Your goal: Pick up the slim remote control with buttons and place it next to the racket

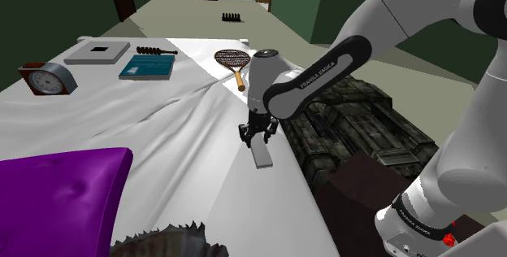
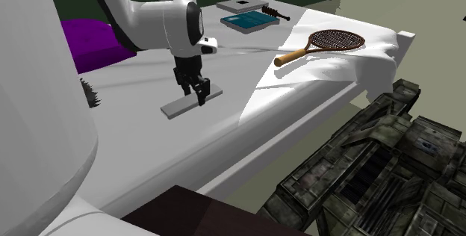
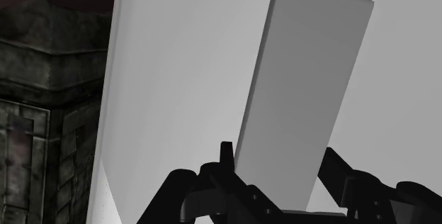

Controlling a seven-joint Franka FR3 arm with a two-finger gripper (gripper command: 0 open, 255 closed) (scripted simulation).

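The gripper (image 1: 259, 137) had its fingers pinched across the narrow width of the grey remote (image 1: 263, 158), at the end nearer the racket (image 1: 231, 60), probably for a firm hold. The remote sat by the bed's (image 1: 179, 141) side edge, with the racket well apart towards the far corner.

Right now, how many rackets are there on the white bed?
1. The racket lies near a corner of the white bed, beyond the gripper that clasps the grey remote. The purple cushion could hide something.
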